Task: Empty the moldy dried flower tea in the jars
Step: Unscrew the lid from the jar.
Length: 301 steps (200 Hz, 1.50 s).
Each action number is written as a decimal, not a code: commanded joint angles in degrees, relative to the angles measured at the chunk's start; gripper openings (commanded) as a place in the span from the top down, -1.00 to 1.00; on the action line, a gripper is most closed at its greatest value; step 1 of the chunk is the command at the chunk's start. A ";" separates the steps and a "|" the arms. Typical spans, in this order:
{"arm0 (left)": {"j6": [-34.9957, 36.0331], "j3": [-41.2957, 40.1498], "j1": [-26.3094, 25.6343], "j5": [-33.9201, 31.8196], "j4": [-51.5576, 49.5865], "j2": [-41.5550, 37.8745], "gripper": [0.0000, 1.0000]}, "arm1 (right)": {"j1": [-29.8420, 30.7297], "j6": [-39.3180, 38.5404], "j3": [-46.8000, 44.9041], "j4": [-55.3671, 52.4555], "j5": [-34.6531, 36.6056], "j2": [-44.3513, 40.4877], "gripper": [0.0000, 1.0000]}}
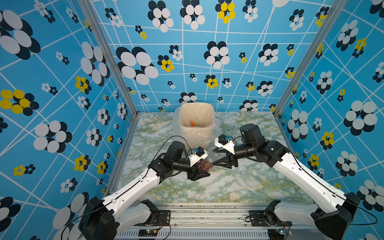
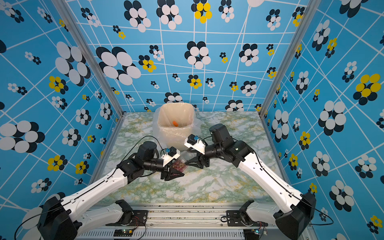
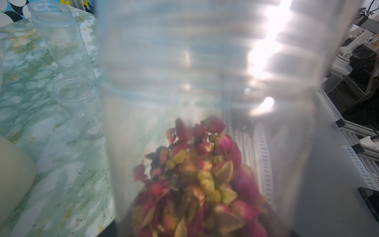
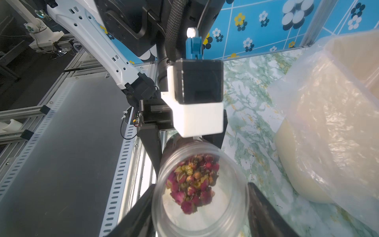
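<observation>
Between my two grippers, a clear jar (image 1: pixel 212 159) lies tilted above the table, just in front of the bin. The moldy dried flower tea (image 1: pixel 204 165), red, pink and yellow buds, is heaped in its lower end (image 3: pixel 196 184). My left gripper (image 1: pixel 204 168) is shut on that lower end, and its fingers are hidden in the left wrist view. My right gripper (image 4: pixel 201 197) has a dark finger on each side of the jar's clear lid (image 4: pixel 231 207). The buds (image 4: pixel 192 184) show through that lid. Two more jars, a tall one (image 3: pixel 61 41) and a short one (image 3: pixel 80 106), stand open and empty.
The cream plastic-lined bin (image 1: pixel 195 135) stands at the back middle of the marbled table with an orange piece (image 1: pixel 192 123) inside. Its bag (image 4: pixel 328 143) bulges close beside my right gripper. The two empty jars stand behind the right arm.
</observation>
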 commanded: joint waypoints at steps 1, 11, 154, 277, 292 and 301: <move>-6.43 1.98 1.59 1.30 2.37 -0.25 0.97 | -0.31 -2.74 -1.99 1.34 7.74 -0.61 0.23; -6.18 2.06 1.59 -1.05 2.20 -0.31 0.98 | -0.21 0.20 -1.60 1.80 7.85 -0.34 0.01; 6.89 1.01 -4.58 -38.04 0.44 -5.30 1.00 | -1.61 56.19 10.82 -0.62 9.46 7.86 -0.99; 8.07 1.62 -5.77 -39.40 -0.36 -4.22 1.00 | -0.37 56.44 10.72 -0.29 4.26 12.57 -0.78; 8.08 1.67 -5.78 -39.27 -0.42 -4.16 1.00 | -0.20 56.17 10.90 -0.35 3.71 13.23 -0.67; 8.08 1.62 -5.76 -39.16 -0.40 -4.12 1.00 | -0.12 56.02 10.92 -0.37 3.62 13.34 -0.60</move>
